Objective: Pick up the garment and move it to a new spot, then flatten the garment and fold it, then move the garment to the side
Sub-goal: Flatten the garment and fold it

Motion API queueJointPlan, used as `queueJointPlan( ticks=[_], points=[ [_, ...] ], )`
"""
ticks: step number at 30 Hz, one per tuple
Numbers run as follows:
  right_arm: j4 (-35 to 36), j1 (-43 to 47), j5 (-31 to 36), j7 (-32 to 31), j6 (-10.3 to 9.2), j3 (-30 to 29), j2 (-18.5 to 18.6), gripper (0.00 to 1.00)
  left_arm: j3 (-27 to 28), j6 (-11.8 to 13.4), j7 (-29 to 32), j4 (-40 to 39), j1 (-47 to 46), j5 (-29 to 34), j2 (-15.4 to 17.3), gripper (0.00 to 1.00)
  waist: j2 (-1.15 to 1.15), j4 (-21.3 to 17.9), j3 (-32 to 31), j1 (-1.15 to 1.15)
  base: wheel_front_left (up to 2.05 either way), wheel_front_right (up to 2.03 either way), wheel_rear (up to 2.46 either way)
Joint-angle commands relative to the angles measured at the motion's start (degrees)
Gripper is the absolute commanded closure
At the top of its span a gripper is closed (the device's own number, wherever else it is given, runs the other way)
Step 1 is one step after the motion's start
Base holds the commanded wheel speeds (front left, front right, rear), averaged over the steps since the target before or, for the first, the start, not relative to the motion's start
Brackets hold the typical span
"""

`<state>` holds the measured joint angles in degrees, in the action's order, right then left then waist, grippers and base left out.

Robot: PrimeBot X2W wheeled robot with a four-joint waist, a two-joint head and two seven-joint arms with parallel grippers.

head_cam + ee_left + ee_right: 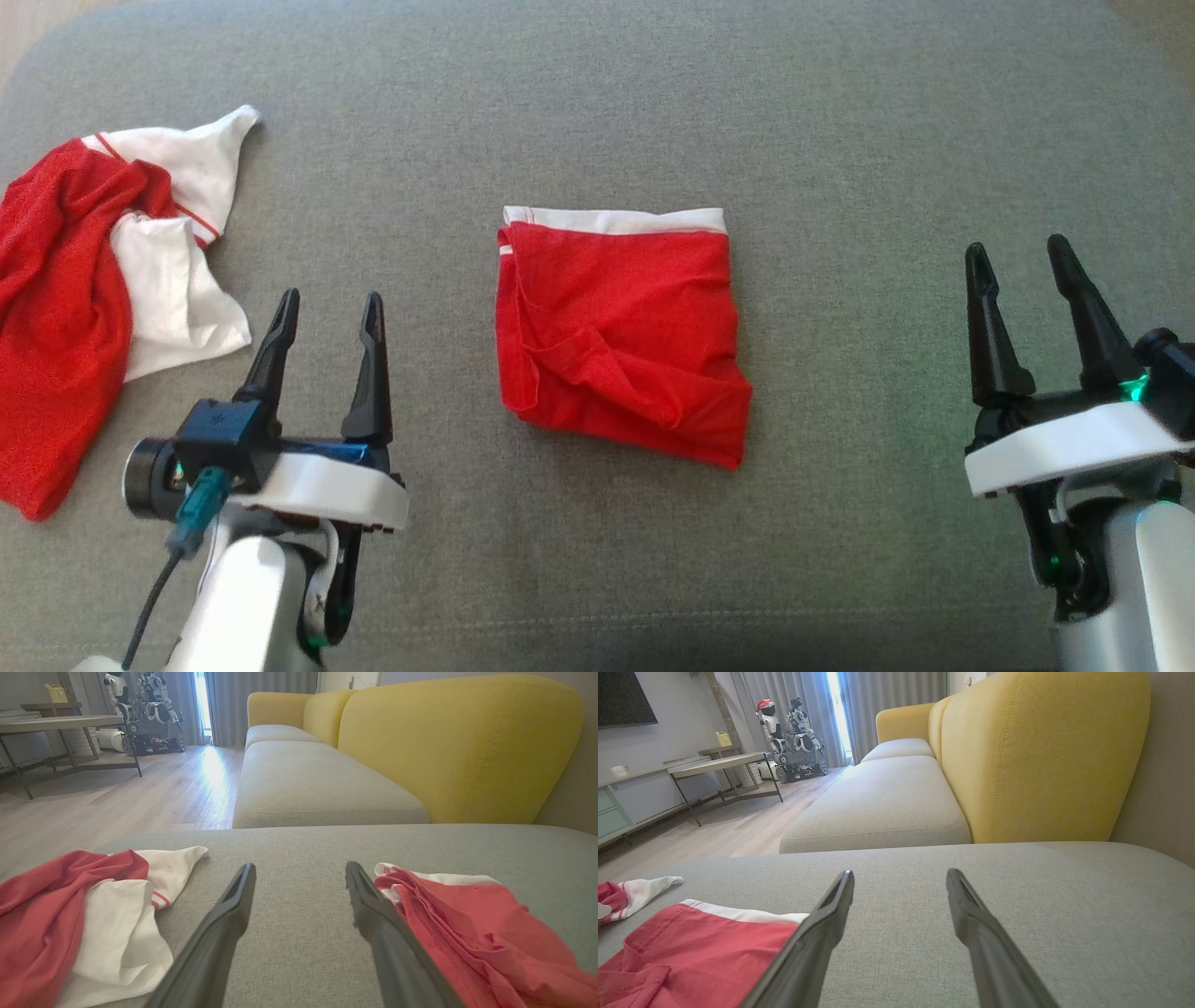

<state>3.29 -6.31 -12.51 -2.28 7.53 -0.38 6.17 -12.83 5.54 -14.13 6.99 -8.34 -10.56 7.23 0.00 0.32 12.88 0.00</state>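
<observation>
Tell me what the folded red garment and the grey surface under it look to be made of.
Folded red garment: probably thin knit, matte, with soft creases and a white band at the far edge. Grey surface: woven upholstery fabric, matte and heathered, with a stitched seam; likely a padded cushion.

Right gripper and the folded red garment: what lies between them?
Just bare grey cushion lies between the open right gripper and the folded red garment; the head view shows this stretch plainly.
</observation>
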Motion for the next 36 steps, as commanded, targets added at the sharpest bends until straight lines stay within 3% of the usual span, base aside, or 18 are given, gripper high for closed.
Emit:
queueJointPlan(
  ticks=[1,11,13,14,19,27,32,36],
  points=[
    [2.4,-0.4,0.5,-0.2,-0.04,1.2,0.0,0.00,1.5,0.3,-0.1,-2.2,-1.0,0.3,1.3,0.00,0.00,0.1,-0.1,0.00,0.00,0.00,0.00],
    [2.8,-0.8,1.0,-0.4,-0.04,1.4,0.0,0.00,1.0,0.4,0.0,-2.5,-1.3,0.0,1.7,0.00,0.00,0.6,0.6,0.00,0.00,0.00,0.00],
    [2.4,-1.4,0.9,-0.5,-0.04,2.3,0.0,0.86,0.8,0.4,0.0,-2.5,-1.8,-0.1,1.7,0.00,0.00,0.9,1.1,0.00,0.00,0.00,0.00],
    [2.0,-1.9,0.8,-0.6,-0.04,2.9,0.2,1.00,0.7,0.3,0.0,-2.5,-2.1,-0.1,1.6,0.00,0.00,1.2,1.4,0.00,0.00,0.00,0.00],
    [-2.3,-5.2,-0.2,-0.7,-0.04,9.9,0.7,1.00,0.0,0.1,-0.1,-2.2,-3.7,0.0,1.2,0.00,0.00,2.7,2.7,0.00,0.00,0.00,0.00],
    [-15.3,-12.4,-4.3,1.4,-0.04,25.6,-0.7,1.00,-1.1,-0.4,-0.5,-1.1,-5.5,0.0,0.5,0.00,0.00,5.3,3.8,0.00,0.00,0.00,0.00],
    [-23.5,-16.0,-6.0,3.5,-0.04,31.1,-1.3,1.00,-1.3,-0.4,-0.7,-0.6,-6.0,-0.2,-0.1,0.00,0.00,7.0,4.3,0.00,0.00,0.00,0.00],
    [-26.2,-17.4,-7.5,4.7,-0.04,34.0,-1.7,1.00,-1.3,-0.4,-0.8,-0.5,-6.0,-0.3,-0.3,0.00,0.00,7.6,4.5,0.00,0.00,0.00,0.00]
  ],
)
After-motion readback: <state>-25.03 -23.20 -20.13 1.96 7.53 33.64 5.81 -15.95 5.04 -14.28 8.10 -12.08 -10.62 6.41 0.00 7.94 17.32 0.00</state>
